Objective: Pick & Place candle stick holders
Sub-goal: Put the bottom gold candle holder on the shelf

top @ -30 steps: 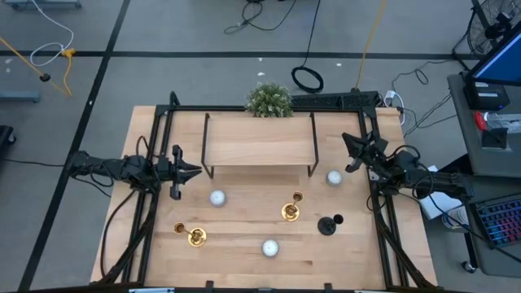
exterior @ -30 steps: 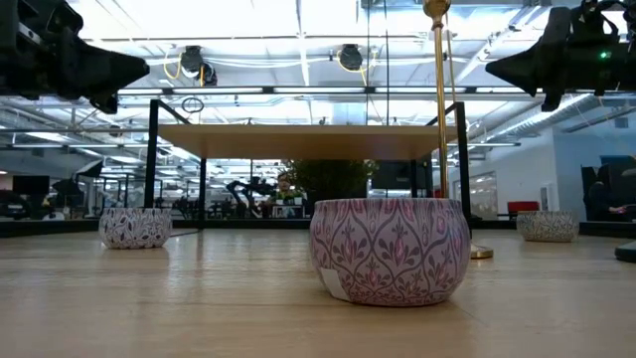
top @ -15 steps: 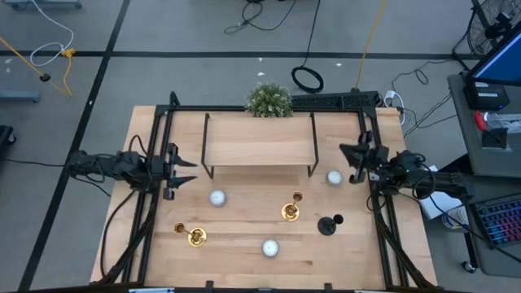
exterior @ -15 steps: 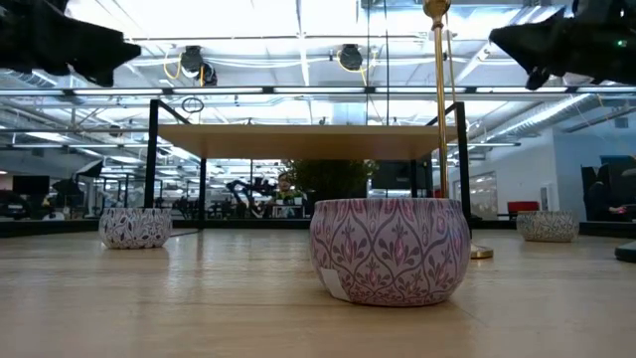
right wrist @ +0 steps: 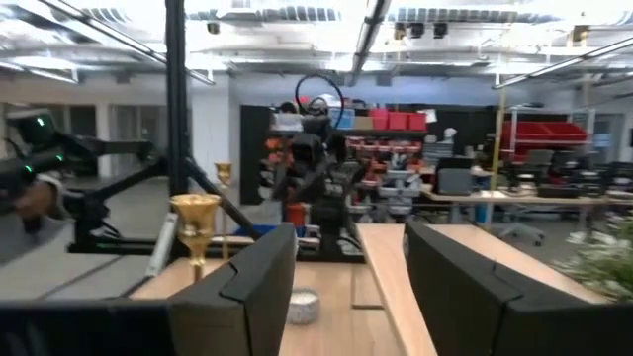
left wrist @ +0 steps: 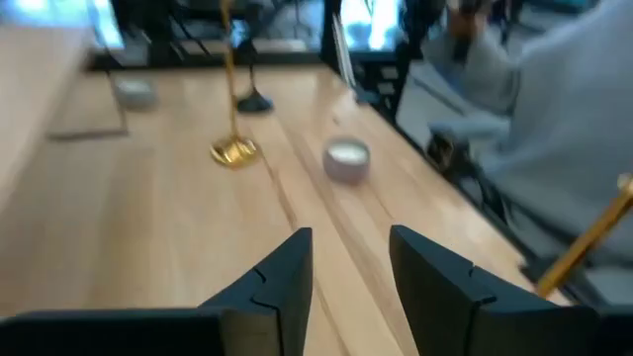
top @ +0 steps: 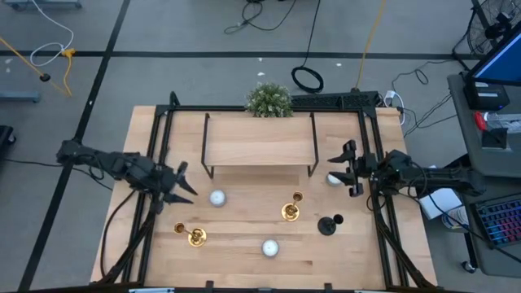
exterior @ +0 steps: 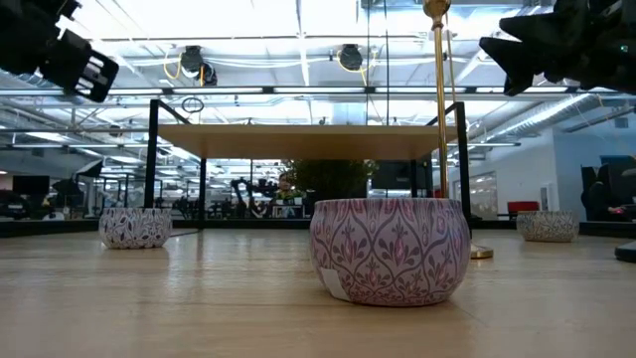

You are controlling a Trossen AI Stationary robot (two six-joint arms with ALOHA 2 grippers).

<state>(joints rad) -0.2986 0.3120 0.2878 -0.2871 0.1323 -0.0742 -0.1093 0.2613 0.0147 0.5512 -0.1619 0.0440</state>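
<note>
Two gold candle stick holders stand upright on their round bases, one near the table's near left [top: 193, 234], one right of the middle [top: 291, 209]. The short black one [top: 328, 225] stands at the near right. My left gripper [top: 186, 181] hovers open over the left side, pointing toward the near right, above and beyond the left gold holder. In the left wrist view its fingers [left wrist: 287, 277] frame bare wood, with a gold holder [left wrist: 232, 99] farther off. My right gripper [top: 342, 168] hovers open at the right, pointing left. Its wrist view shows a gold cup [right wrist: 195, 213] beyond it.
Three patterned round tins sit on the table: left of the middle [top: 216, 198], near the front edge [top: 269, 247], and just under my right gripper [top: 334, 178]. A wooden shelf on black legs [top: 260, 142] stands at the back, with a green plant [top: 269, 99] behind it.
My left gripper has swung from pointing straight right to slanting toward the near right, moving a little toward the near edge. My right gripper has moved toward the table's middle and near edge, turned to point left, and its fingers have spread apart. The holders have kept still.
</note>
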